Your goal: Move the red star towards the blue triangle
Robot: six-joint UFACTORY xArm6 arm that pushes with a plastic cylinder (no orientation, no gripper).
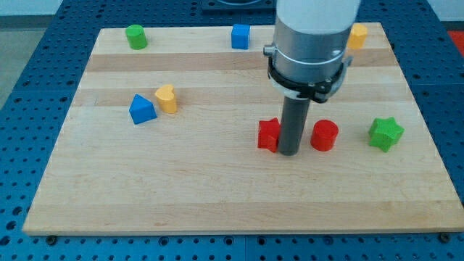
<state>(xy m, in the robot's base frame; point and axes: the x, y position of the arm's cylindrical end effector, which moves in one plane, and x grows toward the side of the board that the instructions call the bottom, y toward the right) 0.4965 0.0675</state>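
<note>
The red star (269, 135) lies right of the board's middle, partly hidden by my rod. My tip (290, 152) rests on the board touching the star's right side, between it and a red cylinder (324, 135). The blue triangle (142, 109) lies far to the view's left, with a yellow block (167, 98) right beside it on its upper right.
A green cylinder (135, 36) sits at the top left, a blue cube (241, 35) at the top middle, an orange-yellow block (357, 35) at the top right partly behind the arm, and a green star (385, 133) at the right. The wooden board (217, 196) lies on a blue perforated table.
</note>
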